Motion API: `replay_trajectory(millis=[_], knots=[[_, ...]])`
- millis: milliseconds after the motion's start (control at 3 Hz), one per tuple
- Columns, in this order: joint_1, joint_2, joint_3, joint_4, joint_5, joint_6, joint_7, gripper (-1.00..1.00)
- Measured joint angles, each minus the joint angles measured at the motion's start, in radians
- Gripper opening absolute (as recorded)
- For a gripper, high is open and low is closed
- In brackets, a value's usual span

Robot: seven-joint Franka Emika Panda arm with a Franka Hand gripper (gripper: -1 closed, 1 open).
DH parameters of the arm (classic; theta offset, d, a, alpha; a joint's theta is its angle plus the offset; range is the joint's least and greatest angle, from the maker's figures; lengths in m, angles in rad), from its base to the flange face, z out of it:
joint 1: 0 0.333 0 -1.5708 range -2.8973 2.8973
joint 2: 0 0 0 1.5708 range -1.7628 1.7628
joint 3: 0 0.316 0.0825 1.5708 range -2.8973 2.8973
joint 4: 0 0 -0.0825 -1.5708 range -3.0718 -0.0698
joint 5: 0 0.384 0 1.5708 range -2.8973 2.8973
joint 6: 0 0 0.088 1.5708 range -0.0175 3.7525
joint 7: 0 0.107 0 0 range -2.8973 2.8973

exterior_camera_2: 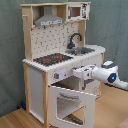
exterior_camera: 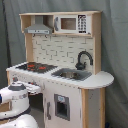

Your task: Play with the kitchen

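Kitchen (exterior_camera_2: 60,65) white and light wood, oven door (exterior_camera_2: 70,102) swung open, tool (exterior_camera_2: 79,73) grip unclear

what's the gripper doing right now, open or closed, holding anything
gripper: cannot be told; it sits at the front edge of the kitchen, above the hanging-open oven door.

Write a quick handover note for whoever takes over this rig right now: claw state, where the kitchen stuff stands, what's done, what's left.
Claw: at the kitchen's front panel, just above the oven door in the second exterior view; open or shut cannot be told.
Kitchen: upright, hob and sink bare, faucet in place, microwave door shut.
Done: oven door hangs open.
Left: open-ended play; nothing is held, so perhaps the knobs or the oven door next.
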Motion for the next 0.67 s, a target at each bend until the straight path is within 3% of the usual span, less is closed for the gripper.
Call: replay_trajectory(millis=[333, 667], knots=[[-0.072, 0.000, 0.015, 0.039, 0.000, 0.066, -0.001, 1.00], [-0.079, 0.000, 0.019, 0.077, 0.000, 0.071, -0.014, 1.00]])
